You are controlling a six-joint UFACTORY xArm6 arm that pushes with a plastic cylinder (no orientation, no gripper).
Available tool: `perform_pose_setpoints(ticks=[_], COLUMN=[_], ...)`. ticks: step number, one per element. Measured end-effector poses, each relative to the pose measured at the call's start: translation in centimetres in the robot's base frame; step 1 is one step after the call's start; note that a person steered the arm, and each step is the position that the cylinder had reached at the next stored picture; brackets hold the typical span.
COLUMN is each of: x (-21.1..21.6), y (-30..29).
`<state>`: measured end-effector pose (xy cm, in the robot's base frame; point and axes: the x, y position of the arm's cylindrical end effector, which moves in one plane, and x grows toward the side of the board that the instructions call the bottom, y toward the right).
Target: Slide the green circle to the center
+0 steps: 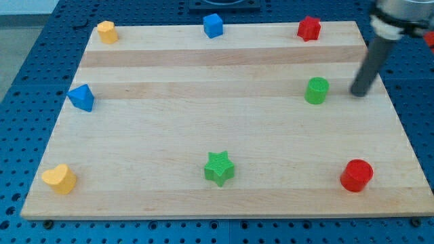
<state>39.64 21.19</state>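
The green circle (316, 90) is a short green cylinder standing on the wooden board (203, 129) at the view's right, a little above mid-height. My tip (357, 93) is the lower end of a dark rod that comes down from the view's top right. It sits just to the right of the green circle, with a small gap between them, not touching.
Other blocks on the board: a green star (219, 168) at bottom middle, a red cylinder (357, 175) at bottom right, a red block (309, 28), a blue cube (213, 25), an orange block (106, 31) along the top, a blue block (81, 97) at left, a yellow heart (59, 179) at bottom left.
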Motion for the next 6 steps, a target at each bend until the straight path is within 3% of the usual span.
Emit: perform_pose_setpoints(ticks=[2,3,4,6], x=[-1.3,-2.2,-2.8,2.5], y=[-16.3,-16.6,-12.3,-5.8])
